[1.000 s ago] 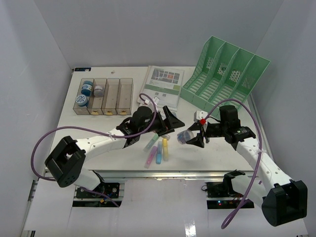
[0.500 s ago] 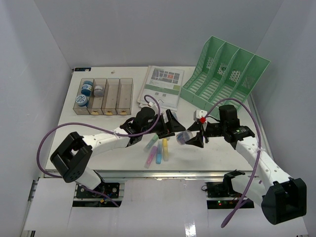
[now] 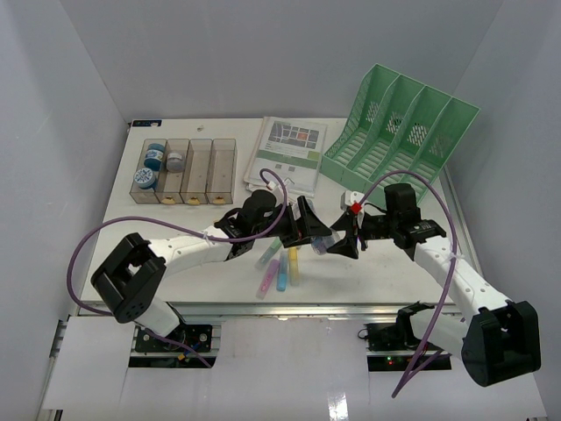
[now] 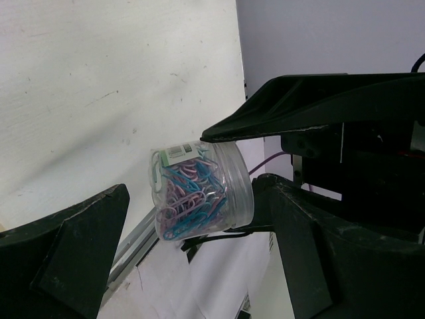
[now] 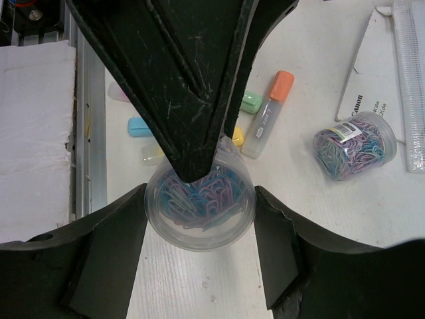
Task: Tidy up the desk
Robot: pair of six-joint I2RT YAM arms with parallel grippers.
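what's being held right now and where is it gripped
The right gripper holds a clear jar of paper clips, jaws on opposite sides of its round wall. The left gripper is open around it.

Overhead view faces down on the desk; both wrist views (close-up) share the clip jar.

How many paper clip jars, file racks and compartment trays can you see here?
Paper clip jars: 2, one in the right pincer, one on the desk
Green file rack: 1
Compartment tray: 1
Total: 4
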